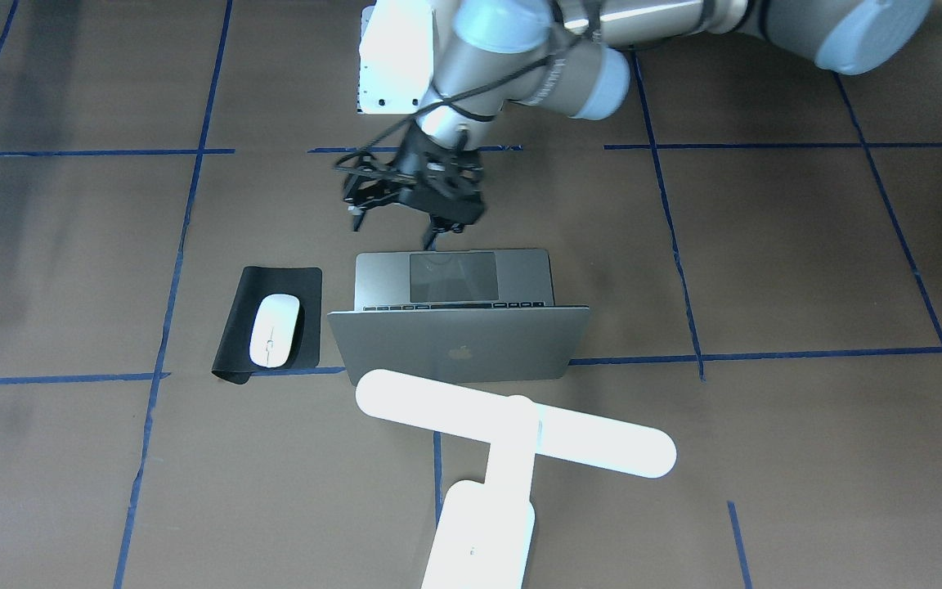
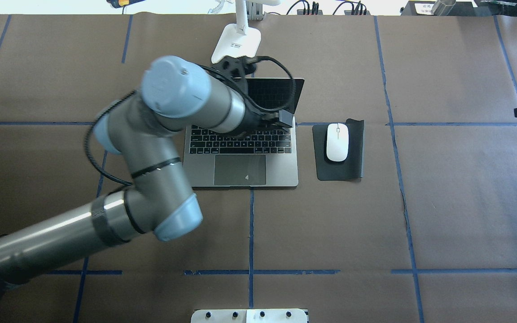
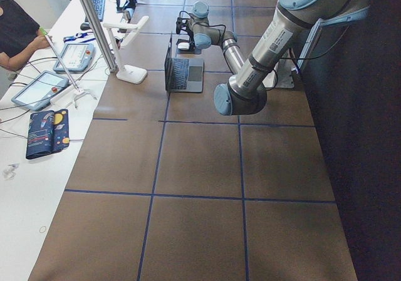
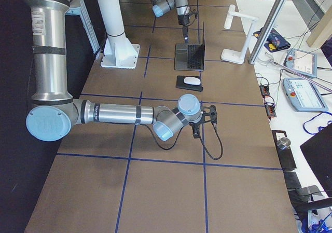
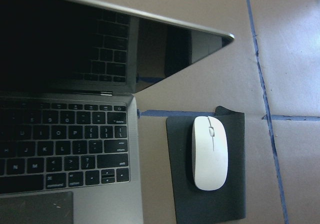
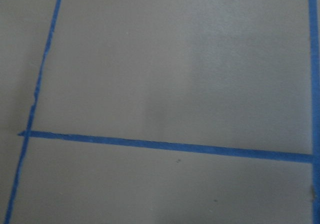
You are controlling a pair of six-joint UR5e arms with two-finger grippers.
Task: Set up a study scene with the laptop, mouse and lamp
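Observation:
The laptop (image 1: 459,343) stands open at mid table, its screen toward the robot; its keyboard and trackpad (image 2: 240,166) show from overhead. The white mouse (image 1: 275,329) lies on a black mouse pad (image 1: 234,327) beside the laptop on the robot's right, also in the left wrist view (image 5: 210,152). The white lamp (image 1: 512,425) stands behind the lid, its bar head over it. My left gripper (image 1: 431,239) hovers over the laptop's near edge, fingers apart, holding nothing. My right gripper (image 4: 207,120) hangs low over bare table right of the mouse; it is open.
The white robot pedestal (image 2: 249,315) is bolted at the near table edge. Blue tape lines grid the brown table cover. A side bench with tablets (image 4: 301,93), cables and an aluminium post (image 3: 94,24) runs along the far edge.

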